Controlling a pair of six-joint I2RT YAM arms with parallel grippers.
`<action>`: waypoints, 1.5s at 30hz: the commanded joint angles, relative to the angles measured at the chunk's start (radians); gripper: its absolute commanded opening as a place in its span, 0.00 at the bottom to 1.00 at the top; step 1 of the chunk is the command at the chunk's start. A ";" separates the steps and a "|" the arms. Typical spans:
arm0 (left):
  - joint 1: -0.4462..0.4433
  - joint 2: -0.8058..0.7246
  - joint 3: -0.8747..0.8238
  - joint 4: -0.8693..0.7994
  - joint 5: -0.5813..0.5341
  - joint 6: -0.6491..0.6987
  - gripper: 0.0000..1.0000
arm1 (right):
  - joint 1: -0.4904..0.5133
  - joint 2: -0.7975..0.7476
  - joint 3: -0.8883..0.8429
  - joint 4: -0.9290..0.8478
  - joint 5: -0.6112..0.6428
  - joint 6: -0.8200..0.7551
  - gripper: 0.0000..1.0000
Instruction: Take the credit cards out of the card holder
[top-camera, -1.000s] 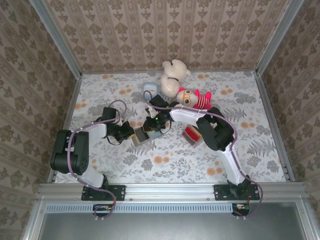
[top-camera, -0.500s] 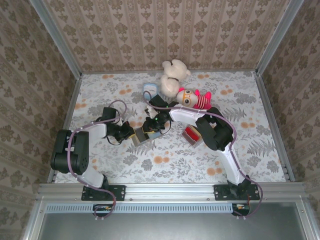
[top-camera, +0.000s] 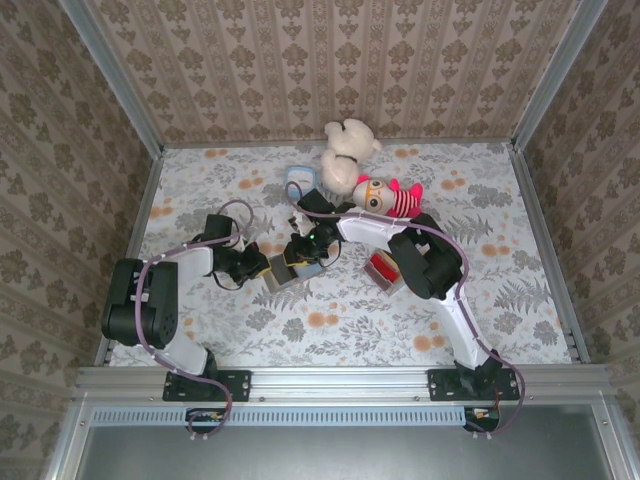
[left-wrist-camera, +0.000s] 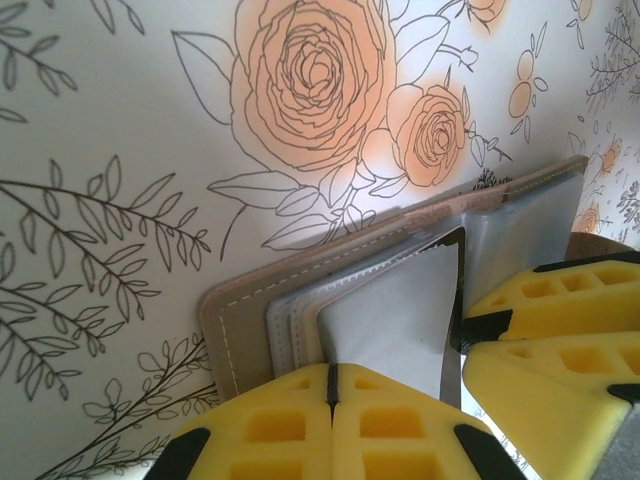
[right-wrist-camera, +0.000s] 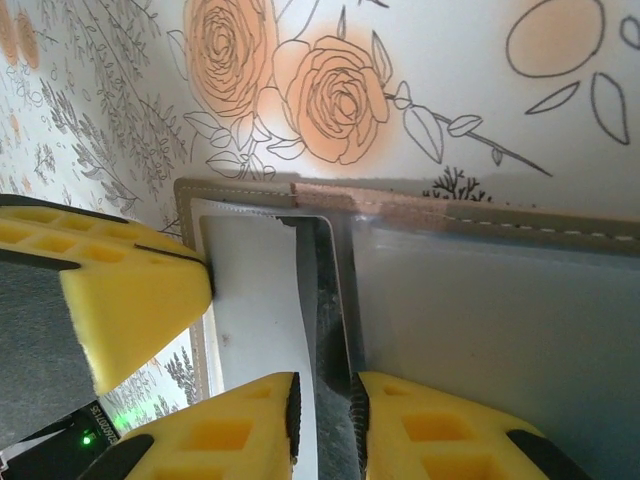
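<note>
The grey card holder lies open on the floral table between both grippers, its tan stitched edge showing. My left gripper is shut on a pale grey pocket flap and lifts it. My right gripper comes from the other side. Its pads stand part open around a thin dark strip beside the holder's right panel. I cannot tell whether that strip is a card or a pocket layer. The credit cards' faces are hidden. A pale blue patch shows under the right gripper.
A grey tray with red contents sits just right of the holder, under the right arm. Behind are a light blue box, a white plush bear and a red-striped doll. Patterned walls enclose the table.
</note>
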 joint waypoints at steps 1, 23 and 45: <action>-0.004 0.056 -0.037 -0.052 -0.077 0.019 0.02 | 0.003 0.034 0.024 -0.011 -0.027 0.001 0.24; -0.005 0.059 -0.040 -0.063 -0.094 0.022 0.01 | 0.010 0.039 0.028 0.005 -0.076 -0.013 0.16; 0.029 0.020 -0.025 -0.118 -0.117 0.055 0.13 | -0.058 -0.136 -0.087 -0.036 0.155 -0.026 0.00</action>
